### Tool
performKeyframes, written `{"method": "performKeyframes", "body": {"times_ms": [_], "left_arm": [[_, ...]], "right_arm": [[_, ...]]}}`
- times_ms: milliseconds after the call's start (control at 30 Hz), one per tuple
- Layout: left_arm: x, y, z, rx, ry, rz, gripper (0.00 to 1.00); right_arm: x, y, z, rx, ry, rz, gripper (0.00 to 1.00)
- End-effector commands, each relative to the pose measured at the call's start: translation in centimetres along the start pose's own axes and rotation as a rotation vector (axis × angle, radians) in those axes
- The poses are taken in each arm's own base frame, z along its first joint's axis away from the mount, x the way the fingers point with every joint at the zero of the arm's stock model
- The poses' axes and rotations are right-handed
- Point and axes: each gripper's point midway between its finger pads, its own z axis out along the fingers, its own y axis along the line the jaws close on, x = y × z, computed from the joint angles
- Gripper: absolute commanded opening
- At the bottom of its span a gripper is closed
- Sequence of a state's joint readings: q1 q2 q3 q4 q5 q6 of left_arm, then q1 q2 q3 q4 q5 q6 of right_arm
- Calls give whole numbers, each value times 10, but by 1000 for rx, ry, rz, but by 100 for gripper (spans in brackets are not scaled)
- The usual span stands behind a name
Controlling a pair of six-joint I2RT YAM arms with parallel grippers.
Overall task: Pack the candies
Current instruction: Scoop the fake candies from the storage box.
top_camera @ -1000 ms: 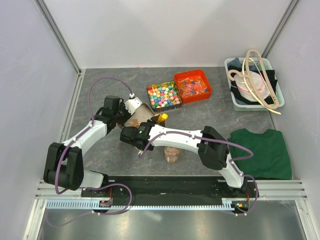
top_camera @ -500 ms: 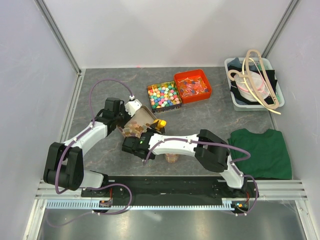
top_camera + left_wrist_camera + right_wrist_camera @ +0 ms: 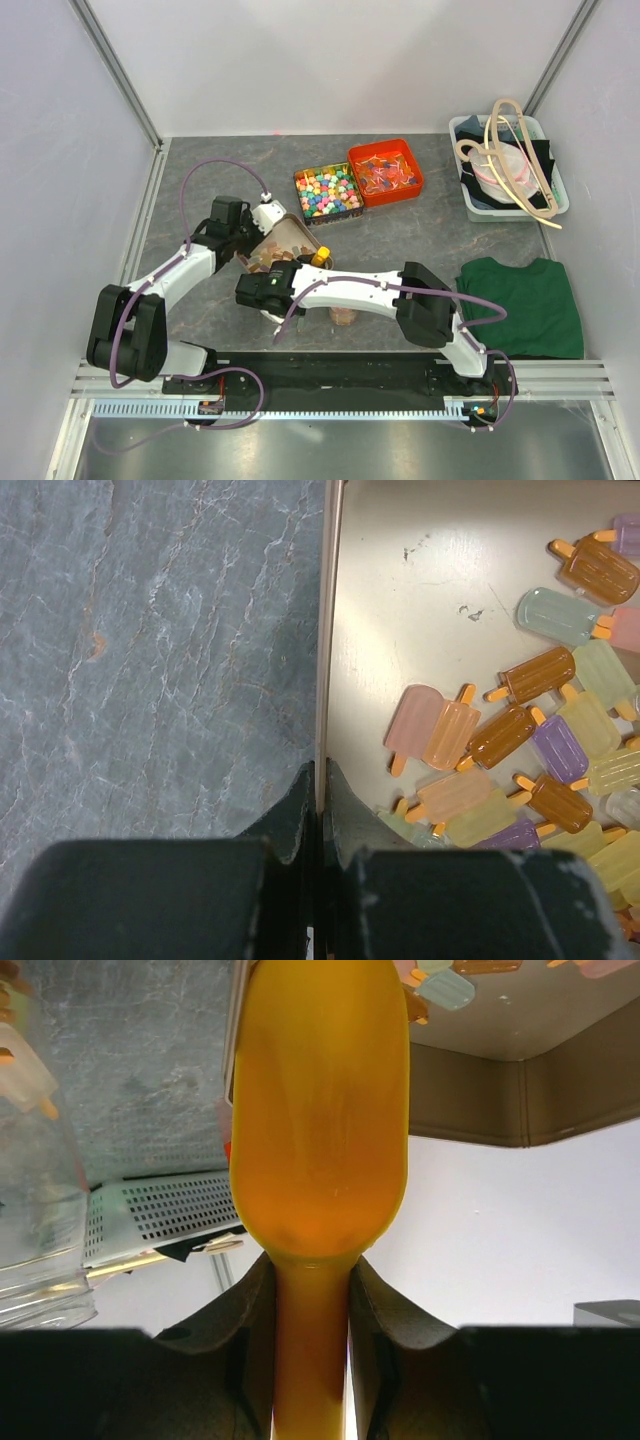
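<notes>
Just left of the table's centre, the left gripper (image 3: pixel 320 780) is clamped on the rim of a shallow cream metal tin (image 3: pixel 400 590). The small translucent popsicle-shaped candies (image 3: pixel 450 735) lie inside the tin. Near it, the right gripper (image 3: pixel 308 1265) grasps the handle of a yellow plastic scoop (image 3: pixel 320 1110), beside a clear jar (image 3: pixel 35 1210).

Grey stone-pattern table (image 3: pixel 430 240) carrying everything. Black tray (image 3: pixel 297 196) sitting toward back centre, holding bright multicoloured candies (image 3: pixel 327 192). Red bin (image 3: pixel 385 144) sitting just beside it on right, holding red-orange and blue candies (image 3: pixel 385 176). Pale bin (image 3: pixel 505 213) standing at back right, tan wooden hangers (image 3: pixel 488 150) lying across its top and sticking out past near rim, dark cloth (image 3: pixel 543 150) hanging over far side. Green cloth (image 3: pixel 525 305) lying flat at near right, well apart from both candy containers. White walls (image 3: pixel 330 60) enclosing table on three sides.
</notes>
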State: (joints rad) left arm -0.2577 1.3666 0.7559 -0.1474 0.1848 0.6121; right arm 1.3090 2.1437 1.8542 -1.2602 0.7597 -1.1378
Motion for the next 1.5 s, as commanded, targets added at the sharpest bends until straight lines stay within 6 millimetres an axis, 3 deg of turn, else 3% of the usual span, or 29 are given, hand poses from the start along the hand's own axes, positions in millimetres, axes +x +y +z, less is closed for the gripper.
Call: {"method": "performKeyframes", "body": {"times_ms": [0, 467, 833, 1067, 1300, 1467], "left_arm": [[-40, 13, -11, -46, -151, -25, 2], [-42, 3, -17, -14, -184, -27, 2], [-42, 4, -13, -13, -177, -33, 2], [-38, 16, -15, -93, -120, -77, 2], [-34, 37, -24, -213, -73, -122, 2], [-31, 40, -30, -242, -52, -145, 2]], "right_arm": [[-16, 26, 11, -125, -69, -28, 0], [1, 38, 69, -268, -117, 83, 0], [-34, 32, 42, -205, -192, 43, 0], [-21, 0, 29, -78, -78, 174, 0], [-25, 7, 40, -82, -13, 207, 0], [-6, -5, 43, 37, 115, 167, 0]]}}
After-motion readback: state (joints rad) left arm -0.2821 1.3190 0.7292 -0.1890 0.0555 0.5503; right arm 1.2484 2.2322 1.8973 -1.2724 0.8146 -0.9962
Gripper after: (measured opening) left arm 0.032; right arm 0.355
